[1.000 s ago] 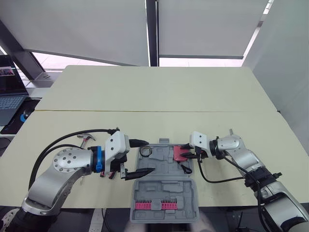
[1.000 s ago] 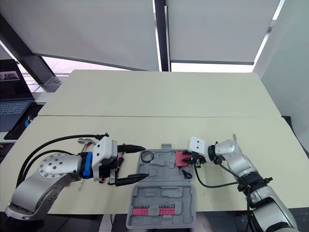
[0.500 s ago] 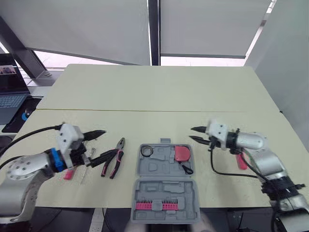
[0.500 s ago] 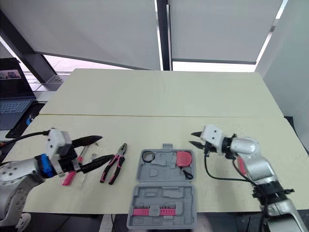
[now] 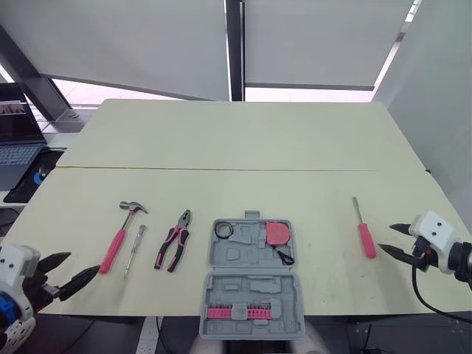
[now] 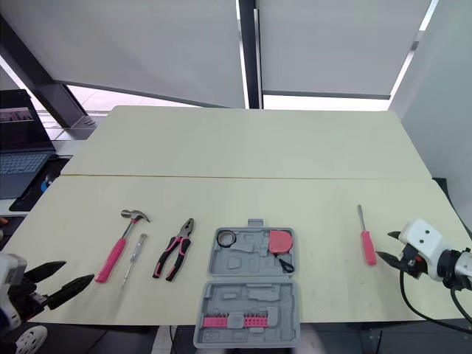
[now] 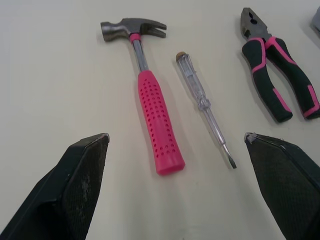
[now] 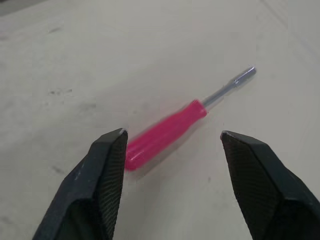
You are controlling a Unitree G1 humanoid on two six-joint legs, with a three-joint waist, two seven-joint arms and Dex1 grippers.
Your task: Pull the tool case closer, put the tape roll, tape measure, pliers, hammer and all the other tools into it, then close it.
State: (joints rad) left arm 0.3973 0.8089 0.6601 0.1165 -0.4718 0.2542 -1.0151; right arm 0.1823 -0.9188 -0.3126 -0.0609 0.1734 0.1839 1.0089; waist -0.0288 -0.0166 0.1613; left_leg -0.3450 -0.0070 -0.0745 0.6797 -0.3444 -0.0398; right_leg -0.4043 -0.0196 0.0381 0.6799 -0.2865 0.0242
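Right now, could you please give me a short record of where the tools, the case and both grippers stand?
Tool case: open, near the front edge of the table
In case: tape roll, tape measure
Left of case: pliers, tester screwdriver, hammer
Right of case: pink screwdriver
Left gripper: open, empty
Right gripper: open, empty

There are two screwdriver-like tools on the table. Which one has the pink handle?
The pink screwdriver, lying alone to the right of the tool case, just in front of the right gripper. The clear screwdriver, between the hammer and the pliers, has a see-through handle.
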